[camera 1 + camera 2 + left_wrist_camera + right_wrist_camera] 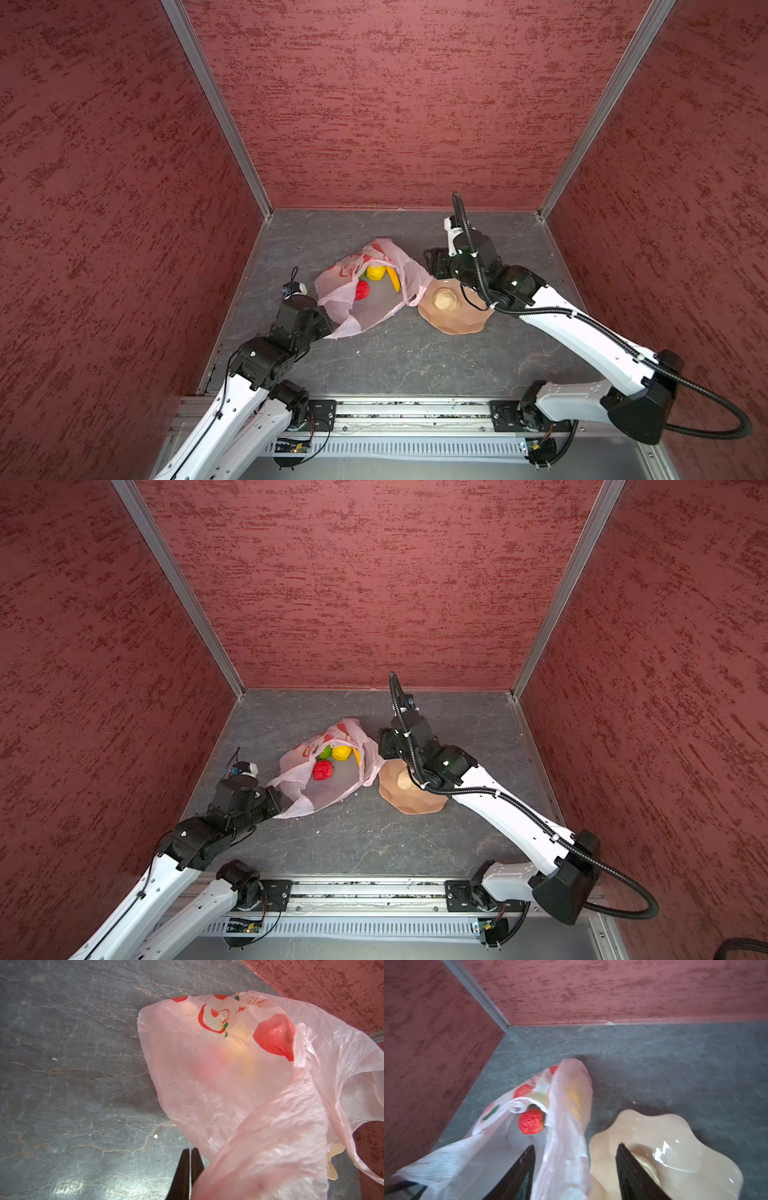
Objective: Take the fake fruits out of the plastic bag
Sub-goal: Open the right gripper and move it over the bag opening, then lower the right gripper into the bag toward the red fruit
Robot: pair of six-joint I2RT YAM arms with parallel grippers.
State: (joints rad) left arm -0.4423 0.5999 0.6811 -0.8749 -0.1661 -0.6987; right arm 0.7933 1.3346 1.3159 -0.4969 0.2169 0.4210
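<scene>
Closing where it hangs, the right claw, jaws apart astride the rim of the plastic bag beside the bowl, could pinch film rather than fruit. The left claw is clenched, seemingly on a handle; if that slips, the mouth collapses over the red fruit, yellow fruit and banana at mid-frame
</scene>
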